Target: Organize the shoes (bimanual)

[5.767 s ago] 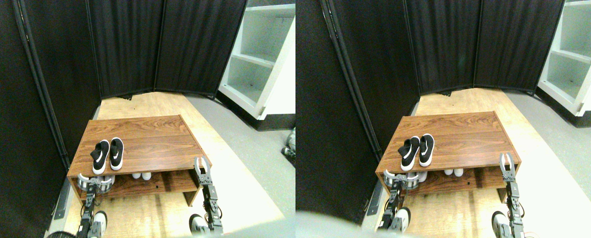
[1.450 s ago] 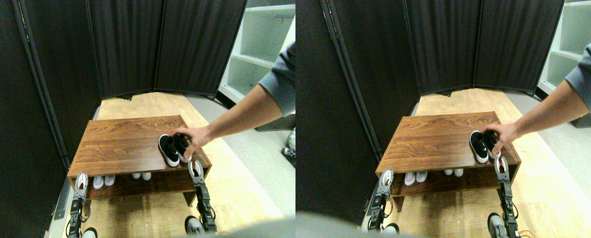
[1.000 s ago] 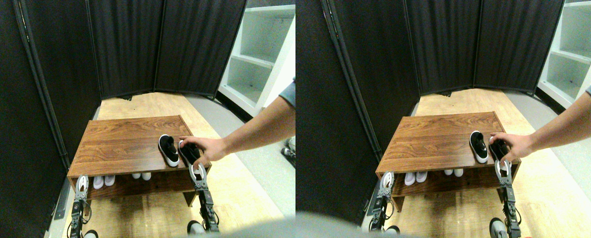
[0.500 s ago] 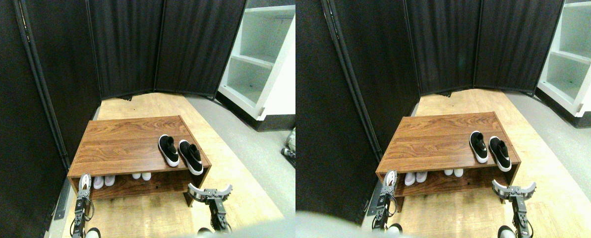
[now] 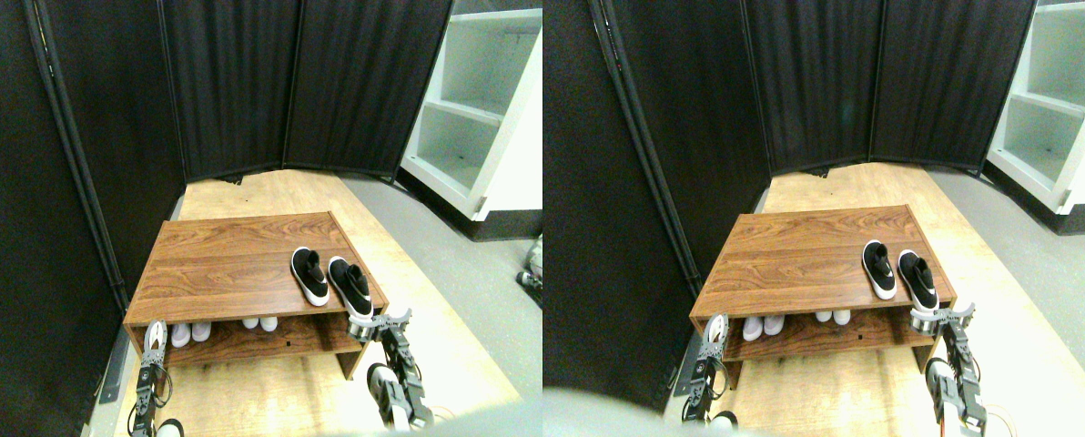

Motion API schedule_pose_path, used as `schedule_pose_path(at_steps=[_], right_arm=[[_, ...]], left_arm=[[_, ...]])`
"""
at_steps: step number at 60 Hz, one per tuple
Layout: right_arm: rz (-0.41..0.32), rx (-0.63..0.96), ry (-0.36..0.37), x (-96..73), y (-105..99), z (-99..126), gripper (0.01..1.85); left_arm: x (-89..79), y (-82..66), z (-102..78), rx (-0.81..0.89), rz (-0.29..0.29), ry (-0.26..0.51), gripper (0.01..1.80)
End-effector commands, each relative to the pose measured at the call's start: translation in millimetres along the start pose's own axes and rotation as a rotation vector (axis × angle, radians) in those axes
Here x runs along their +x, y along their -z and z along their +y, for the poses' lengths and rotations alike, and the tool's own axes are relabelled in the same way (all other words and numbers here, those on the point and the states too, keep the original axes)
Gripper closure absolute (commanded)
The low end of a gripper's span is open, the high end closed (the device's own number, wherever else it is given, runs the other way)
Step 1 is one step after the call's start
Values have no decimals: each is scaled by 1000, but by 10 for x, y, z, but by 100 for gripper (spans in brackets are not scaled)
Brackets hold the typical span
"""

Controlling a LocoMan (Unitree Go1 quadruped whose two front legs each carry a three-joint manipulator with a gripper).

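Jaws spread wide on right gripper (image 5: 380,322), hovering beside black shoes (image 5: 330,277); left gripper (image 5: 153,337) unclear.

Bright overhead light, overexposed pale floor, dark curtains, wide-angle edge distortion

No lettering, numbers or labels can be read anywhere. The only sign is a white side mark, too small to identify, on the black white-soled low sneakers (image 5: 330,277) above the right pincer (image 5: 380,322).

Bare benchtop (image 5: 224,264) left of black shoes (image 5: 329,278)
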Motion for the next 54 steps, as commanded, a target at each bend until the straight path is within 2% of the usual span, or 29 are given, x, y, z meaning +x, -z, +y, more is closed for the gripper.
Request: schedule_pose_path(at_steps=[1, 12, 18, 33, 44, 52, 54], right_arm=[[26, -10, 20, 111, 22, -41, 30], [14, 14, 58, 252, 55, -114, 29], [-15, 48, 72, 344, 56, -167, 41], [-38, 8, 102, 543, 80, -235, 36], [-36, 14, 101, 523, 72, -219, 38], [-14, 18, 78, 388, 78, -167, 34], [10, 11, 52, 329, 77, -141, 35]], left_arm=[[-7, -18, -117, 6, 0, 73, 180], [-31, -29, -118, 2, 8, 90, 180], [-45, -39, -116, 7, -7, 96, 180], [-76, -48, -132, 12, -28, 90, 180], [-70, -69, -104, 22, -13, 98, 180], [-82, -64, -118, 17, -27, 92, 180], [-83, -63, -125, 18, -25, 92, 180]])
